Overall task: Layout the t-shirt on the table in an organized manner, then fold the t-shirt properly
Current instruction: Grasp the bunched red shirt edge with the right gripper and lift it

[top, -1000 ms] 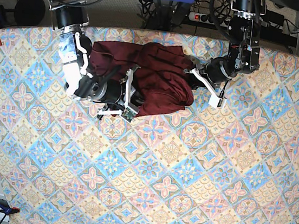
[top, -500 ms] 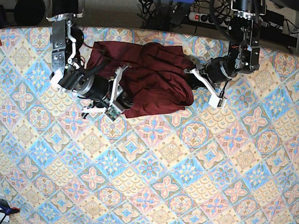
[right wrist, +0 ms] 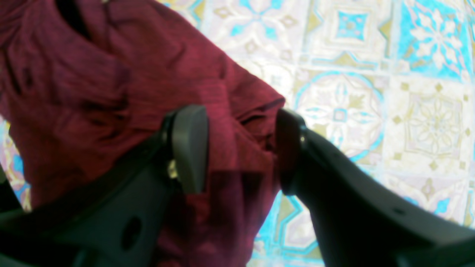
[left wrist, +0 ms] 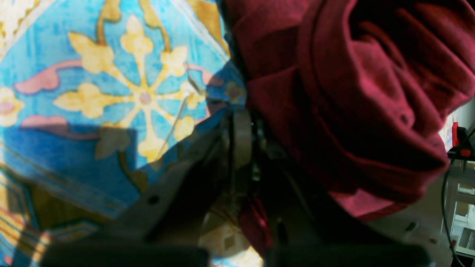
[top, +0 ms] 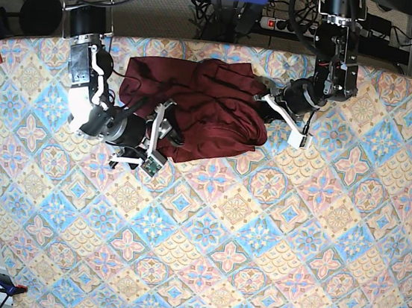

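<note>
Table (top: pixel 255 243) is mostly bare up front; t-shirt (top: pixel 204 109) sits bunched at the far edge. Right gripper (right wrist: pixel 237 148) has fingers spread over a hem, left gripper (top: pixel 266 107) pinches the other side, probably anchoring it for spreading.

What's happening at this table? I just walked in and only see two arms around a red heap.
A two-armed robot is working on a maroon t-shirt that lies bunched near the far edge of the patterned table, not yet spread flat. The left gripper is shut at the shirt's edge, apparently pinching fabric. The right gripper stands open over the opposite edge of the cloth, gripping nothing. No folding has begun.
</note>
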Action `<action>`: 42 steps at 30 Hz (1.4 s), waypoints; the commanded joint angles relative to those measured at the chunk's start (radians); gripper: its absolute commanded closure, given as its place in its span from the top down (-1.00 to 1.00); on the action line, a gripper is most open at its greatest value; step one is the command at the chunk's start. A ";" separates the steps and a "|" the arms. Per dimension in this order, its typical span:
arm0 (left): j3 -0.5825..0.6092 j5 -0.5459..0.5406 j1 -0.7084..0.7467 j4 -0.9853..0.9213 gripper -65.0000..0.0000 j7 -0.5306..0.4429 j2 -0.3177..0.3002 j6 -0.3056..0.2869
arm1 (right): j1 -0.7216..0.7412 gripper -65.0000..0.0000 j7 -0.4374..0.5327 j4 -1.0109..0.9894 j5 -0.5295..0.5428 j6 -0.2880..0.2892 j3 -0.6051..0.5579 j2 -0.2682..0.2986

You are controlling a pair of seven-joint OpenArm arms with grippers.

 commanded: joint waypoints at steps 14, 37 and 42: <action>0.001 0.026 0.000 0.005 -0.99 0.026 -0.005 0.011 | 0.016 -0.41 0.028 -0.023 0.015 0.002 -0.128 0.004; 0.000 0.026 0.000 0.005 -0.99 0.026 -0.005 0.011 | -0.070 -1.00 0.024 0.187 0.017 0.002 0.174 0.000; 0.001 0.026 -0.004 0.005 -0.99 0.026 -0.003 0.011 | -0.100 -1.00 0.021 0.256 0.032 0.002 0.139 -0.002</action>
